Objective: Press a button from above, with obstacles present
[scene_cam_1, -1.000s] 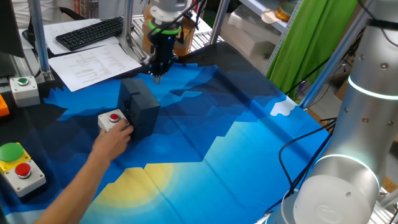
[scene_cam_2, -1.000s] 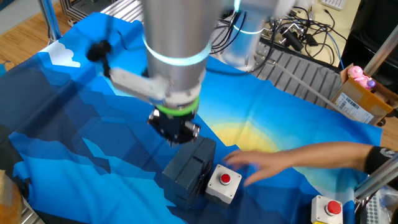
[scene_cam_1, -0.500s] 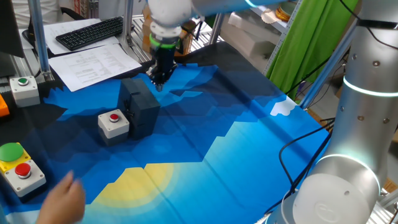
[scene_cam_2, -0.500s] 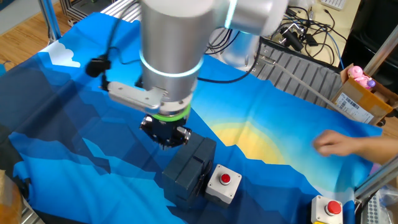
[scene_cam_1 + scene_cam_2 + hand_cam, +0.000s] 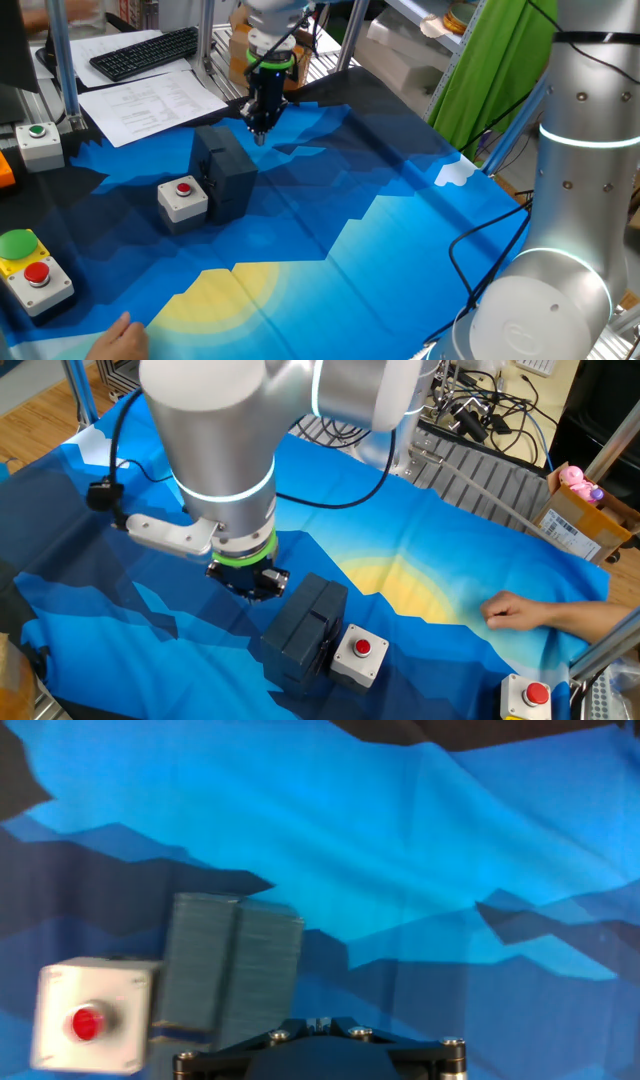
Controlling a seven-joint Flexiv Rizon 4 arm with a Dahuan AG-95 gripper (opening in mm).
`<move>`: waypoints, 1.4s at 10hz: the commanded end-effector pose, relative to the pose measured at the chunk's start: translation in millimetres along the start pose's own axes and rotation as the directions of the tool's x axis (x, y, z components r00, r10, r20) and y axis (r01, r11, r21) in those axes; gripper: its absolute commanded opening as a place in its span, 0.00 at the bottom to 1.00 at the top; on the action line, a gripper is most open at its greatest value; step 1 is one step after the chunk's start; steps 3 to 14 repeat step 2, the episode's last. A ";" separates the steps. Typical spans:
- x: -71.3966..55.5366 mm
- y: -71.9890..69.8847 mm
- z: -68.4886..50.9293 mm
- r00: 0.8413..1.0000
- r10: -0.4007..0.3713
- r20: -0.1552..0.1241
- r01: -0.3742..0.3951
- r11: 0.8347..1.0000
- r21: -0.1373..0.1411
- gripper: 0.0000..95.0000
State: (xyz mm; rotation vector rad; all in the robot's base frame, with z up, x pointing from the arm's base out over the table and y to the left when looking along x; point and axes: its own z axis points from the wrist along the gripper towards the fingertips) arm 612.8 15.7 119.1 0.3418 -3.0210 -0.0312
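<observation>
- On a blue patterned cloth (image 5: 400, 230), a small grey box with a red button (image 5: 184, 189) sits touching a taller dark block (image 5: 224, 172).
- Above the cloth, on the far side of the block from the button, hangs the gripper (image 5: 259, 128) of the silver arm; its fingers are closed.
- From the other fixed camera, the gripper (image 5: 248, 582) is just beside the block (image 5: 305, 625), with the button (image 5: 362, 648) beyond it.
- From the hand camera, the button (image 5: 87, 1023) lies low at the left edge, the block (image 5: 232, 968) next to it.
- Judged stage: the approach, with the button not yet reached.
- Next, the arm likely needs to clear the block's top, centre over the red cap, then come straight down.
- A person's hand (image 5: 520, 610) rests on the cloth's edge, well apart from the button.
</observation>
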 end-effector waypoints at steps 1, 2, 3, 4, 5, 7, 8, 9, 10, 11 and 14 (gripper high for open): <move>2.2 -1.3 -2.4 1.000 0.008 -0.014 -0.008 1.000 -0.004 0.00; 2.0 -1.4 -2.0 1.000 0.014 -0.018 -0.014 1.000 -0.001 0.00; 2.0 -1.4 -2.0 1.000 0.014 -0.018 -0.014 1.000 -0.001 0.00; 2.0 -1.4 -2.0 1.000 0.014 -0.018 -0.014 1.000 -0.001 0.00; 2.0 -1.4 -2.0 1.000 0.014 -0.018 -0.014 1.000 -0.001 0.00; 2.0 -1.4 -2.0 1.000 0.014 -0.018 -0.014 1.000 -0.001 0.00; 2.0 -1.4 -2.0 1.000 0.014 -0.018 -0.014 1.000 -0.001 0.00; 2.0 -1.4 -2.0 1.000 0.014 -0.018 -0.014 1.000 -0.001 0.00; 2.0 -1.4 -2.0 1.000 0.014 -0.018 -0.014 1.000 -0.001 0.00; 2.0 -1.4 -2.0 1.000 0.014 -0.018 -0.014 1.000 -0.001 0.00; 2.0 -1.4 -2.0 1.000 0.014 -0.018 -0.014 1.000 -0.001 0.00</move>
